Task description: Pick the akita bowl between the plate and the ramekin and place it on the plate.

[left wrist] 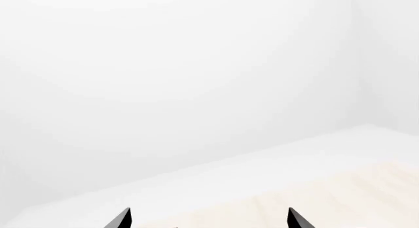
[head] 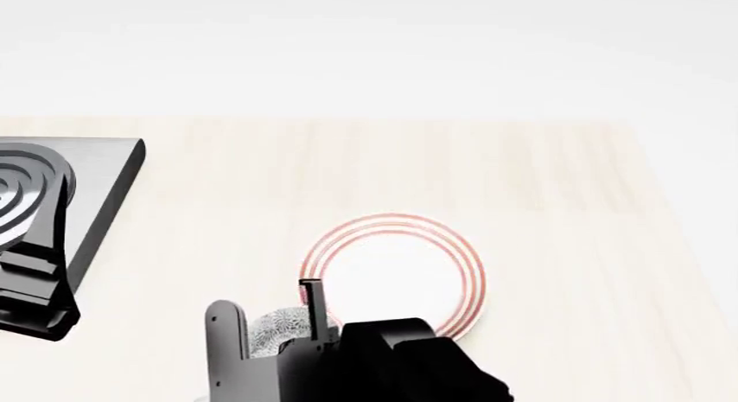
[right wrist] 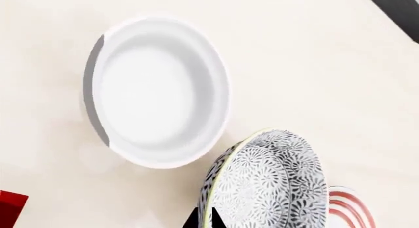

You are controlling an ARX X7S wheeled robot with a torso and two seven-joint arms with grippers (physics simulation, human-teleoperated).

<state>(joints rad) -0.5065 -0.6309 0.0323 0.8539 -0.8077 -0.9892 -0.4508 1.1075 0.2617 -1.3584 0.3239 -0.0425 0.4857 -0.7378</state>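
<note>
My right gripper (right wrist: 208, 221) is shut on the rim of the akita bowl (right wrist: 270, 184), one fingertip on each side. The bowl's speckled grey inside faces the wrist camera. Beside it stands the plain white ramekin (right wrist: 157, 90), apart from the bowl, and the red-ringed plate (right wrist: 350, 211) peeks out on the bowl's other side. In the head view the bowl (head: 275, 331) is at the plate's (head: 392, 272) near-left edge, half hidden behind a black arm (head: 392, 363); the ramekin is hidden there. My left gripper (left wrist: 209, 219) is open, with nothing between its fingers.
A grey hob slab with a ringed burner (head: 69, 194) lies at the table's left. The light wooden table (head: 554, 186) ends at a white floor beyond. A small red object (right wrist: 10, 203) sits near the ramekin.
</note>
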